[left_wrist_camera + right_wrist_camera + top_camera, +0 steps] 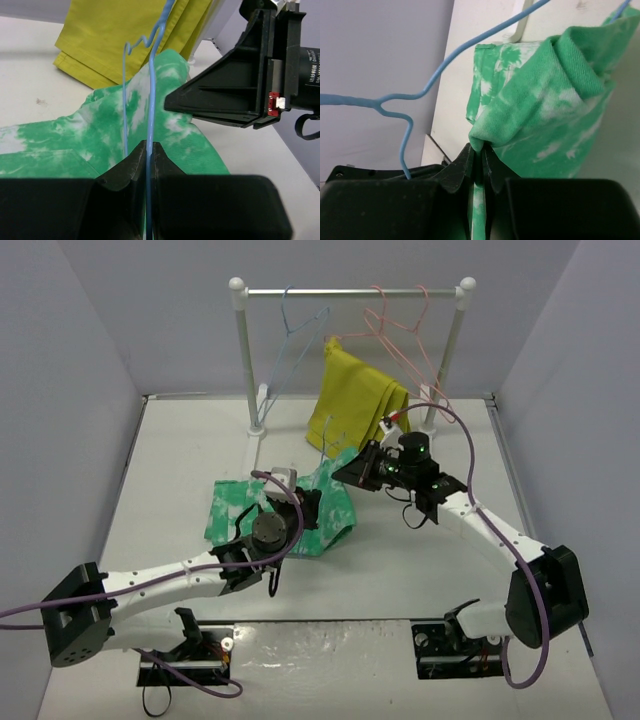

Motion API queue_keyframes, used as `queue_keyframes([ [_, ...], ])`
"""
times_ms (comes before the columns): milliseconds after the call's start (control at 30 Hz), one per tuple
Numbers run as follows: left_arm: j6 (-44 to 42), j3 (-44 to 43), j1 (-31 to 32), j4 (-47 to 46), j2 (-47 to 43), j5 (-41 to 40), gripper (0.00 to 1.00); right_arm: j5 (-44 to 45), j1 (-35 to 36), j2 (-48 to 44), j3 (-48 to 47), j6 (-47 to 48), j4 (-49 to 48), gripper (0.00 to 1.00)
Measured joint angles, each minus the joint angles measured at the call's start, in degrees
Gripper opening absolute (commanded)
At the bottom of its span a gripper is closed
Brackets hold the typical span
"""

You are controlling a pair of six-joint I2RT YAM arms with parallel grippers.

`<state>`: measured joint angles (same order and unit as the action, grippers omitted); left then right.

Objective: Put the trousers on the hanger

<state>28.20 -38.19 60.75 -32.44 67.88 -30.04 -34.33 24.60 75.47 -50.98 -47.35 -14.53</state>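
The green, white-blotched trousers [250,512] lie mid-table, their far end lifted. My left gripper [308,508] is shut on the light-blue wire hanger [150,100], whose wire runs up between my fingers over the trousers [100,130]; the hanger [322,445] stands near upright. My right gripper [352,472] is shut on a fold of the trousers [545,105] and holds that edge raised beside the hanger wire [445,65]. In the left wrist view the right gripper's black body [235,80] sits close at the right.
A white rail rack [350,292] stands at the back with a second light-blue hanger [297,335] and pink hangers [400,330]. A mustard-yellow garment [355,400] hangs from a pink hanger, just behind the grippers. Grey walls close both sides.
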Motion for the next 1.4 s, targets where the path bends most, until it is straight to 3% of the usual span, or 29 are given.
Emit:
queue_keyframes([
  [200, 2.8, 4.94, 0.0, -1.77, -1.77, -0.36, 0.01, -0.2, 5.15, 6.05, 0.0, -2.54, -9.51, 0.0],
  [567, 9.1, 14.51, 0.0, -5.61, -5.86, -0.86, 0.04, -0.5, 8.01, 17.35, 3.98, -5.5, -27.54, 0.0],
  [833, 11.19, 17.22, 0.0, -5.58, -6.8, -0.62, 0.06, -0.59, 12.65, 25.33, 4.94, -7.78, -38.89, 0.0],
  [1167, 12.38, 21.07, -2.8, -8.53, -7.24, 1.92, 0.06, 1.2, 16.28, 29.94, 5.67, -9.27, -43.09, 0.0],
  [1400, 12.25, 22.4, -4.49, -9.06, -10.55, 5.54, 0.05, 0.12, 13.91, 23.5, 7.35, -6.59, -38.17, 0.0],
])
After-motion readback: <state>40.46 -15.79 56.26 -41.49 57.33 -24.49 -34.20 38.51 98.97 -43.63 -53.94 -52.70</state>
